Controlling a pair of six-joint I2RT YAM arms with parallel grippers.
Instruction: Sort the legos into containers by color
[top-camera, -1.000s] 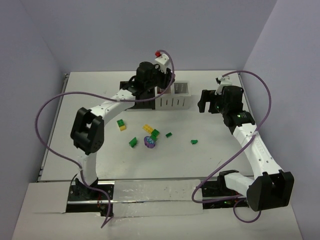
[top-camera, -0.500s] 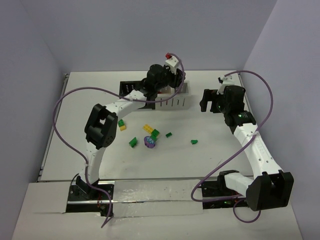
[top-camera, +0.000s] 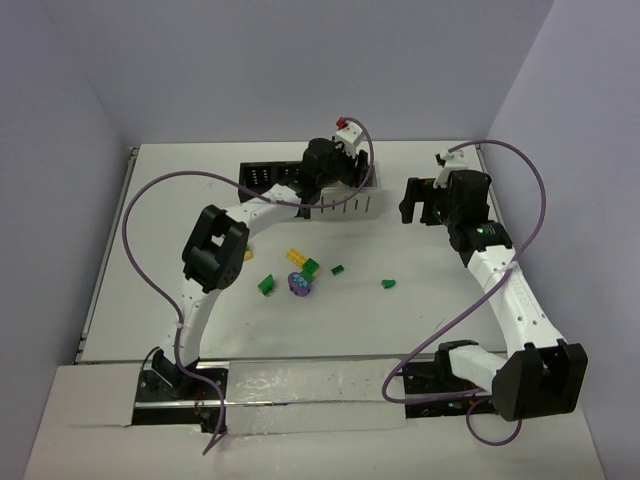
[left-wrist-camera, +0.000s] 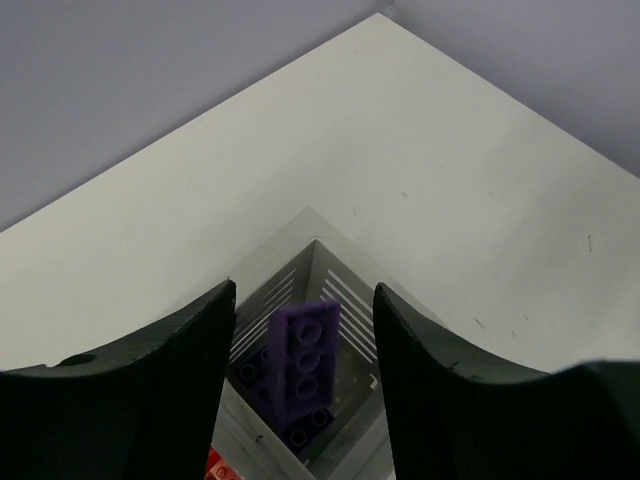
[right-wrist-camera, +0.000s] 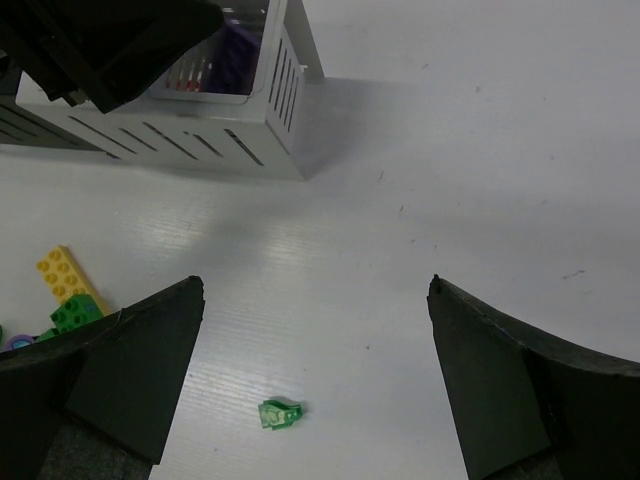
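Nearest the arm bases, the unsorted bricks (top-camera: 299, 285) lay scattered on the table (top-camera: 140, 230): a purple piece with a green one and a yellow plate (top-camera: 295, 257) close by, and other greens apart from them. One green brick (right-wrist-camera: 280, 412) sat alone to the right. The right gripper (right-wrist-camera: 315, 285) hovered over that side, its fingers spread wide with nothing between them.

Farther back stood the bins (top-camera: 350, 207), and the left gripper (left-wrist-camera: 303, 292) hung over the white bin (left-wrist-camera: 345, 295) at the row's right end. Its fingers were apart. The purple brick (left-wrist-camera: 303, 355) showed between them, tilted on end and blurred, with a gap on either side. I took it to be loose and dropping onto the purple pieces already in there.

These bricks looked light, hard and smooth. I'd say they would not crush, but they might skid or flip under a sloppy pinch. The best hold seemed to be across the two long sides, fingers low to the table, since the plates sat so thin.
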